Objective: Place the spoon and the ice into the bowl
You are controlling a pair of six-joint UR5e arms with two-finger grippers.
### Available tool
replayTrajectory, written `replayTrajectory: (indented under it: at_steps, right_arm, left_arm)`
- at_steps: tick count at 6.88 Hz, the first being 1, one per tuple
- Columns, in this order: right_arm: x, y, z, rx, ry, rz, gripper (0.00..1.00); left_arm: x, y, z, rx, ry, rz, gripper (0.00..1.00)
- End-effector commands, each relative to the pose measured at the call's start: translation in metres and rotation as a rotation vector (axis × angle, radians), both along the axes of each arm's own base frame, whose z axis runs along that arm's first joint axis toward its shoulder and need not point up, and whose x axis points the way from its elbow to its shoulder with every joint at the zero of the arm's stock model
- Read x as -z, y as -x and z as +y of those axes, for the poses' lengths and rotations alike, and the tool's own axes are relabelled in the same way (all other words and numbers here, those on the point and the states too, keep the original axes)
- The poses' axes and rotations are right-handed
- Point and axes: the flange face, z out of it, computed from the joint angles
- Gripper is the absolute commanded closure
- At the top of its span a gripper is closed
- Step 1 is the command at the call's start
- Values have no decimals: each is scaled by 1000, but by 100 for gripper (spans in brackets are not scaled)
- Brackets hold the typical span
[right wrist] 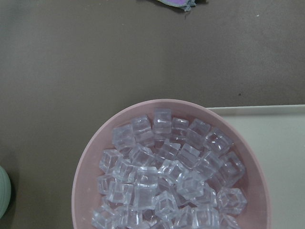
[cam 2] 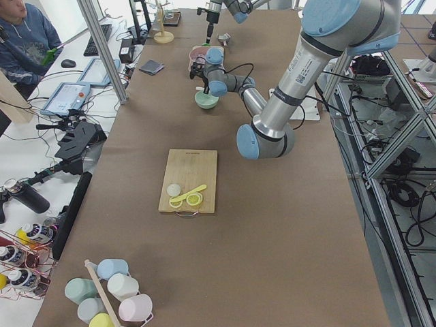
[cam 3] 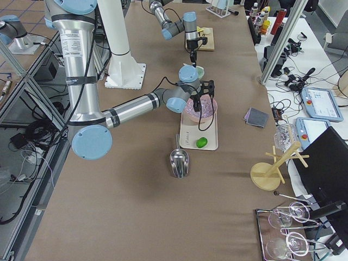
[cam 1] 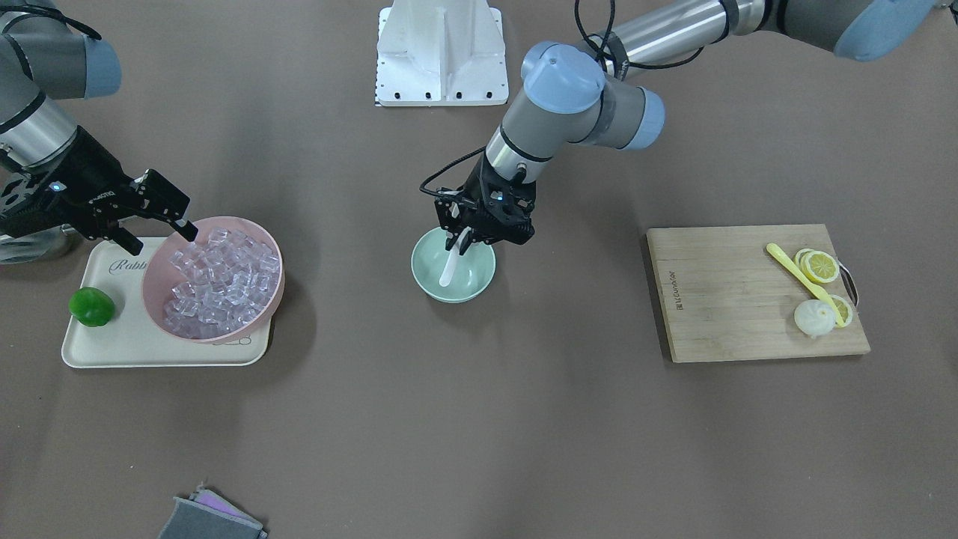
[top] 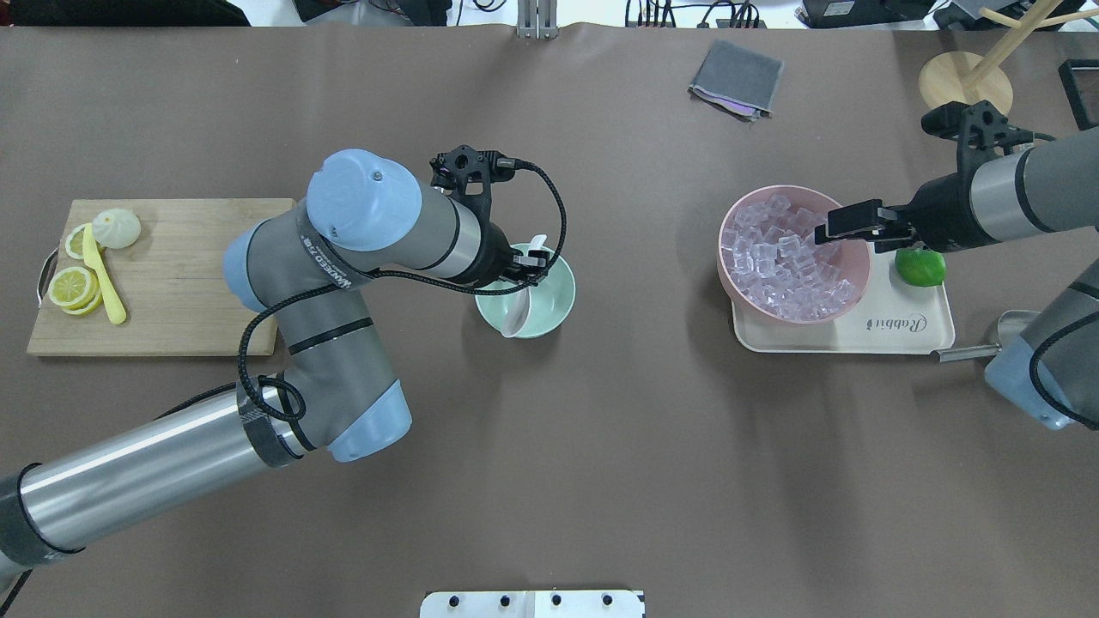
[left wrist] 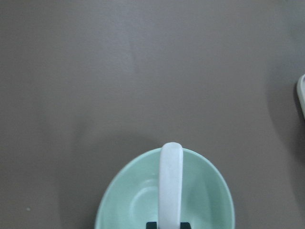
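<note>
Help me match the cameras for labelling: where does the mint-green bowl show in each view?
Front-facing: the mint-green bowl sits at centre.
Overhead: bowl near centre.
Exterior left: bowl upper middle, far along the table.
Exterior right: bowl near the top, middle.
Left wrist: bowl bottom centre, under the spoon.
Right wrist: only a sliver at the lower left edge.
Shared landmark: the pink bowl, visible in all but the left wrist view.

The left hand, gripping the white spoon, blocks the way from above into the mint-green bowl. A wide strip of surface separates it from the pink bowl heaped with ice cubes, where the spread right hand hangs over the rim
</note>
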Motion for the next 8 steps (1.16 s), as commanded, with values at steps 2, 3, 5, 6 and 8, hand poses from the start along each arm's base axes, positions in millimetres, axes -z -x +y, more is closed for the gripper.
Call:
replayTrajectory:
  at_steps: [2, 3, 5, 6, 8]
  right_arm:
    - [1, 3, 1, -3, 1, 1, 0]
    - [-1, 3, 2, -10, 15, 0, 0]
    - [0, 15, 6, -16, 23, 4, 0]
    - [0, 25, 8, -18, 12, 14, 2]
    - [-1, 35, 8, -16, 9, 25, 10]
  left_arm:
    - [6, -9, 2, 2, -8, -5, 100]
    - [3, -10, 0, 2, -11, -12, 100]
    - [5, -9, -1, 24, -22, -10, 4]
    - [14, -8, -5, 52, -40, -4, 3]
    - [19, 1, -11, 67, -44, 5, 3]
